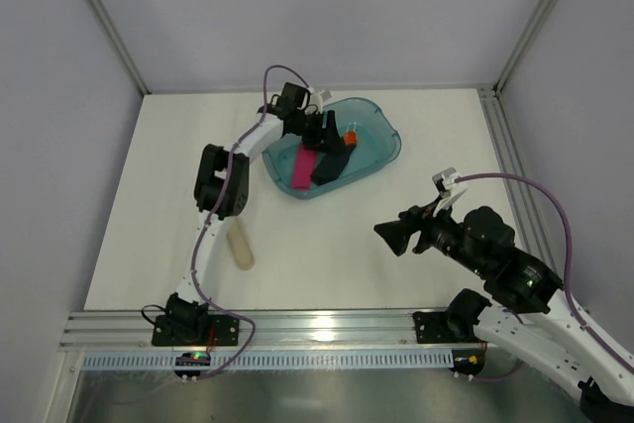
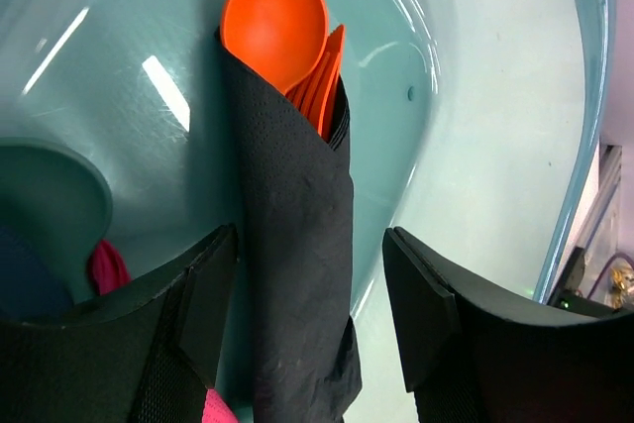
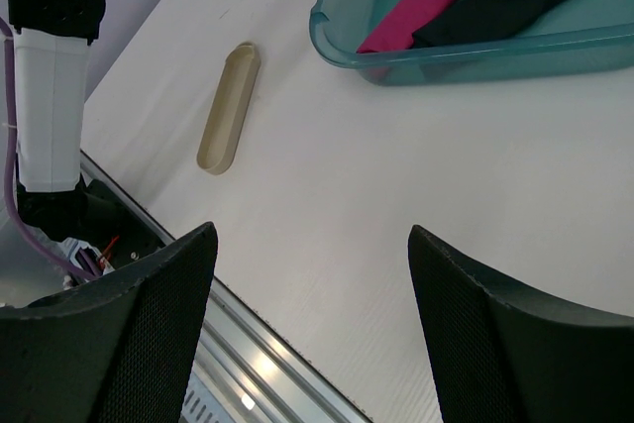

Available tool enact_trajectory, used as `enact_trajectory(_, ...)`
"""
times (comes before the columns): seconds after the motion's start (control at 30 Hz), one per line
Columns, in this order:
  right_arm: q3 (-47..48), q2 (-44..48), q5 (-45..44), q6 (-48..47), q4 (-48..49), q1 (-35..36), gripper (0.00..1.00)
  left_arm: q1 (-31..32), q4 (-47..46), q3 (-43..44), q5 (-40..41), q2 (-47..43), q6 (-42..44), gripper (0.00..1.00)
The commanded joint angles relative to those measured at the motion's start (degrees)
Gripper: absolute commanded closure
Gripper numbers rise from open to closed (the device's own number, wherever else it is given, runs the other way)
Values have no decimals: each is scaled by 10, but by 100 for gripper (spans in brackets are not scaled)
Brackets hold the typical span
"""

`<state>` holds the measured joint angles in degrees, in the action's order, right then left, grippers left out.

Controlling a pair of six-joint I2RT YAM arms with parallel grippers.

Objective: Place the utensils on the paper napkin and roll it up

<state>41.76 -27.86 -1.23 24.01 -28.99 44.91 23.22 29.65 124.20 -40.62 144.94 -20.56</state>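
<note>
Left claw (image 2: 309,319) above tub (image 1: 381,141), astride rolled napkin (image 2: 297,245); right claw (image 3: 312,289) parted.

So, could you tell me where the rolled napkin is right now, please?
The napkin, rolled around the orange utensils, lies in the teal tub at the table's far middle, beside the pink bar, between the left claw's open jaws.

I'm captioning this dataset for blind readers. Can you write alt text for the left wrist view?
A black paper napkin rolled around orange utensils, a spoon bowl poking out the top, lies in a teal tub. The left gripper hangs over it, fingers spread either side of the roll, not pressing it.
</note>
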Motion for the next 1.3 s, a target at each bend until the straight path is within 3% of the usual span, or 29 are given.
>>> enact_trajectory(0.0,5,9,-8,-8,3,0,21,-2,-9,-1,33,-59,0,36)
enact_trajectory(0.2,15,7,-4,-5,-1,0,21,-1,-24,-22,77,-101,-6,33)
enact_trajectory(0.43,24,5,-7,-9,-8,-1,22,3,21,-40,114,-151,13,42)
enact_trajectory(0.57,26,3,-6,-6,-7,0,21,13,21,-99,169,-206,19,49)
enact_trajectory(0.63,24,8,-3,-1,-4,0,22,20,30,-133,178,-234,15,57)
enact_trajectory(0.77,26,8,-26,8,-22,0,19,72,1,-223,249,-342,17,59)
enact_trajectory(0.83,37,-5,-86,26,-38,0,1,101,-26,-279,326,-431,14,50)
enact_trajectory(0.97,67,-39,-164,39,-54,-1,0,144,-50,-359,355,-570,-21,36)
enact_trajectory(1.0,85,-45,-183,44,-55,-1,0,148,-47,-373,350,-593,-25,1)
enact_trajectory(1.27,163,-96,-276,82,-96,-1,0,160,-62,-553,331,-844,-55,0)
